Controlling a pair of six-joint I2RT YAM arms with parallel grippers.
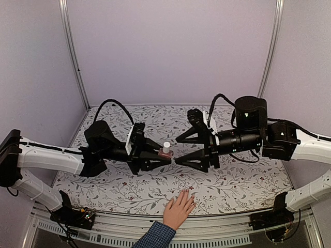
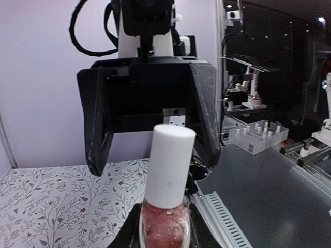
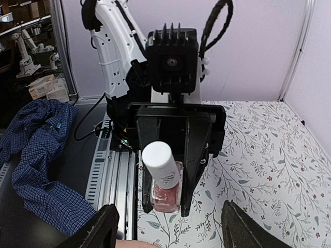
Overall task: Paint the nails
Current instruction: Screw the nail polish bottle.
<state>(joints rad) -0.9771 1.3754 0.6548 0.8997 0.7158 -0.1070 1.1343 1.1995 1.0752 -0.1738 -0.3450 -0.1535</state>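
White arms, black end effectors, probably rubber-sheathed cables.

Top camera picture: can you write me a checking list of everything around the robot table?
Surface: table with a flowery cover, lying flat.
Job's things: human hand palm down at the near edge; nails too small to judge; pink bottle upright, white cap on.
Clutter: nothing seen.
Grippers: left gripper shut on the bottle; right gripper open, facing it.
Cables: black cables loop over both arms.
Surroundings: pale walls.
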